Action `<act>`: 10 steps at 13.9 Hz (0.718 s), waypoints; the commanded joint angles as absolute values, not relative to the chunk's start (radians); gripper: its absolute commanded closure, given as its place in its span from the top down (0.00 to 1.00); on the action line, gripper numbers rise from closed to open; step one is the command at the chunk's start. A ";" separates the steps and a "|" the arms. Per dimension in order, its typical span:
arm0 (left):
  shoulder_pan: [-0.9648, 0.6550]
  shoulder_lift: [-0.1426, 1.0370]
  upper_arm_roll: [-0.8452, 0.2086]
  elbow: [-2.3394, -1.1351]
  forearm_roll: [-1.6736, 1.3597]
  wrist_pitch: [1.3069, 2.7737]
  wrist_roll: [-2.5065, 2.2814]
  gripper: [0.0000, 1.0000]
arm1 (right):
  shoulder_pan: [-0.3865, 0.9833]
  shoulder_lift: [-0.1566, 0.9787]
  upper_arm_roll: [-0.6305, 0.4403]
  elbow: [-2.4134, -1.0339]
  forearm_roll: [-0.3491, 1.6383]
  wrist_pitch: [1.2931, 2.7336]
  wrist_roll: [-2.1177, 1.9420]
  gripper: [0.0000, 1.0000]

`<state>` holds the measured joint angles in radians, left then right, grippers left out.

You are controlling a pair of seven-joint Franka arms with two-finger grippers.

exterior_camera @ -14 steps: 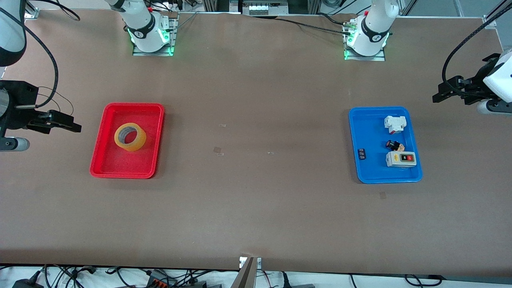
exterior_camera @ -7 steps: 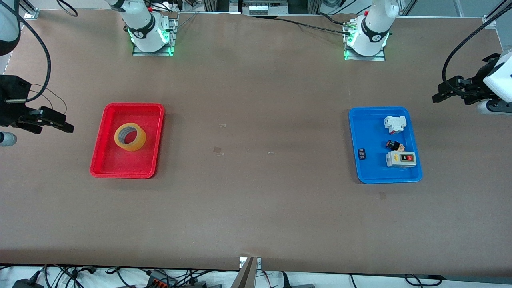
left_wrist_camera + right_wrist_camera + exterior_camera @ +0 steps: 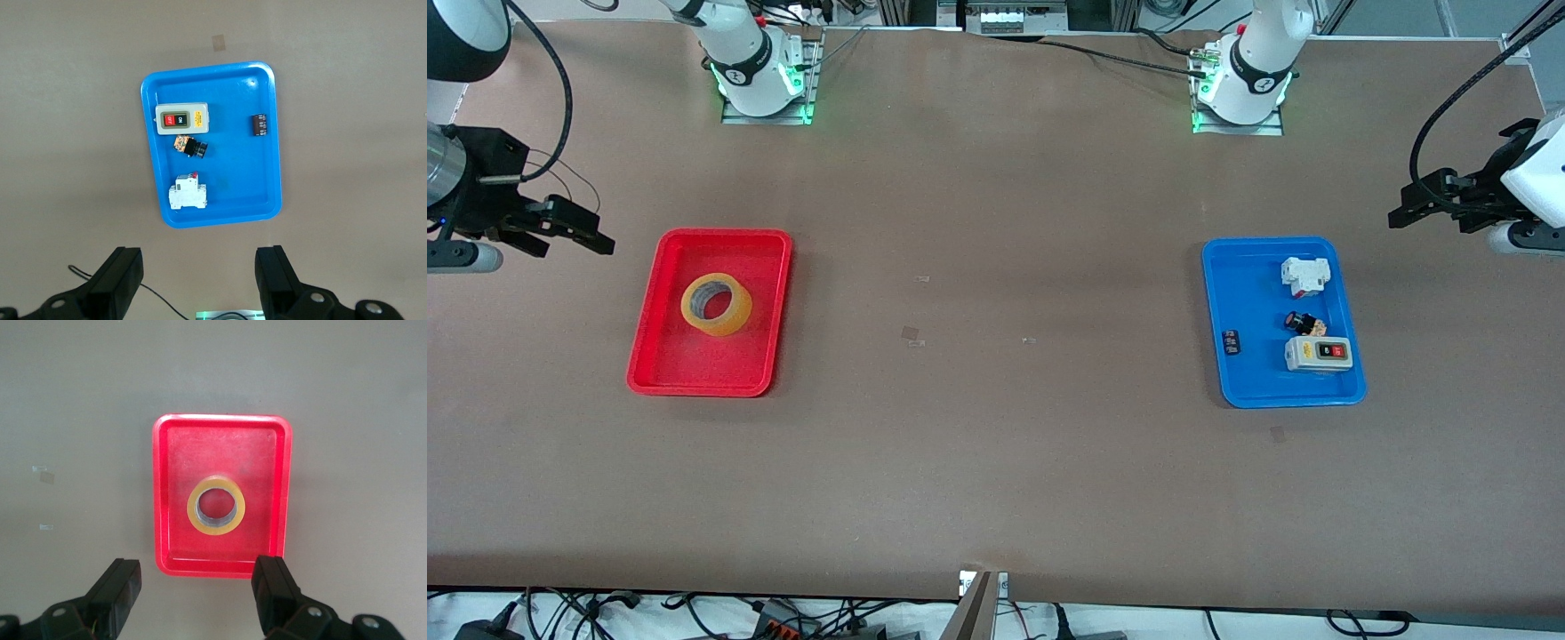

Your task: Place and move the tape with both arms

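The tape (image 3: pixel 716 305), a translucent yellow ring with a greyish core, lies flat in the red tray (image 3: pixel 725 235). In the right wrist view the tape (image 3: pixel 215 505) sits near the middle of the red tray (image 3: pixel 220 419). My right gripper (image 3: pixel 594 233) hangs open and holds nothing, over bare table at the right arm's end, just outside the tray's rim. In its own view the right gripper (image 3: pixel 199 577) frames the tray's edge. My left gripper (image 3: pixel 1405 206) waits open and holds nothing, over the table at the left arm's end; its own view shows the left gripper (image 3: pixel 199 257) wide apart.
A blue tray (image 3: pixel 1218 267) at the left arm's end holds a white-grey switch box (image 3: pixel 1318 354), a white breaker (image 3: pixel 1305 275), a small black-and-red button (image 3: pixel 1305 324) and a small black part (image 3: pixel 1231 341). The left wrist view shows the blue tray (image 3: pixel 207 67) too.
My right gripper has swung toward the bases' edge of the table. The left arm and the tape have not moved.
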<state>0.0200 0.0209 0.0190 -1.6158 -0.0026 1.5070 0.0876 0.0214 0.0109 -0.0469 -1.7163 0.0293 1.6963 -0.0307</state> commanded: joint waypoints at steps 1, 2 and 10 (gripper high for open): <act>0.020 0.021 0.020 -1.605 -0.006 1.491 0.083 1.00 | 0.014 -0.025 -0.038 -1.750 0.018 1.713 -0.040 1.00; 0.021 0.023 0.020 -1.605 -0.006 1.491 0.083 1.00 | 0.014 -0.025 -0.040 -1.746 0.020 1.709 -0.037 1.00; 0.020 0.023 0.020 -1.605 -0.006 1.491 0.083 1.00 | 0.012 -0.037 -0.043 -1.744 0.018 1.680 -0.040 1.00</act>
<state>0.0200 0.0209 0.0190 -1.6158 -0.0026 1.5070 0.0875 0.0205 -0.0119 -0.0470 -1.7237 0.0285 1.6782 -0.0307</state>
